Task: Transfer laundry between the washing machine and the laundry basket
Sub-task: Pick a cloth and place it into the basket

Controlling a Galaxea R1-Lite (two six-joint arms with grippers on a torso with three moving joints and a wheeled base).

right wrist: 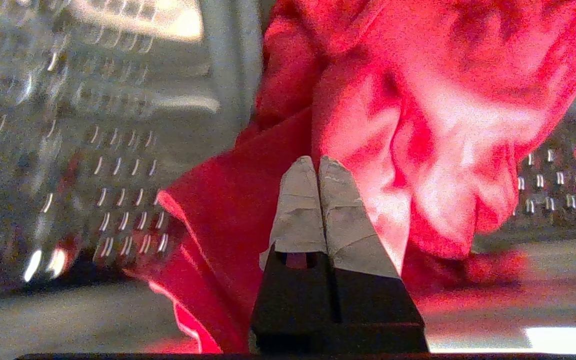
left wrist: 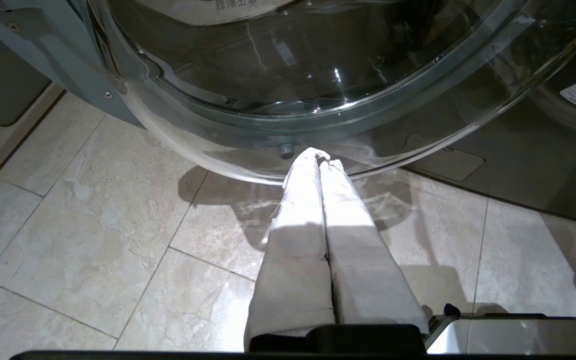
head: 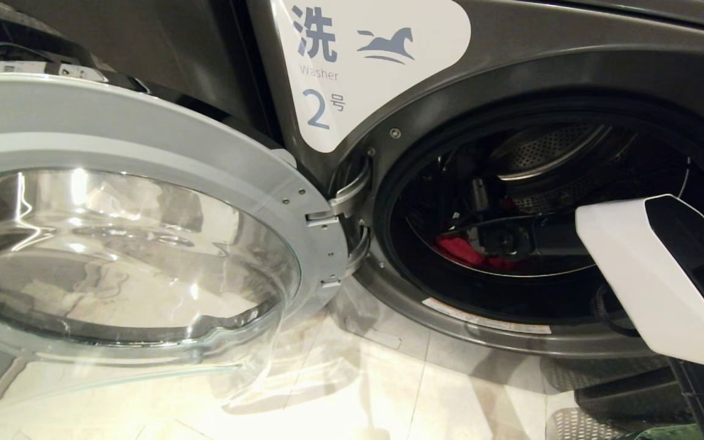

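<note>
We have the right gripper (right wrist: 319, 167) deep in the washing machine drum (right wrist: 93, 150), fingers pressed together at a fold of the red garment (right wrist: 393, 115) bunched just ahead. Whether cloth is actually pinched we cannot tell; a thin catch could slip out on withdrawal.

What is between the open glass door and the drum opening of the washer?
In the head view, the metal hinge joins the door to the drum opening; nothing else lies there.
</note>
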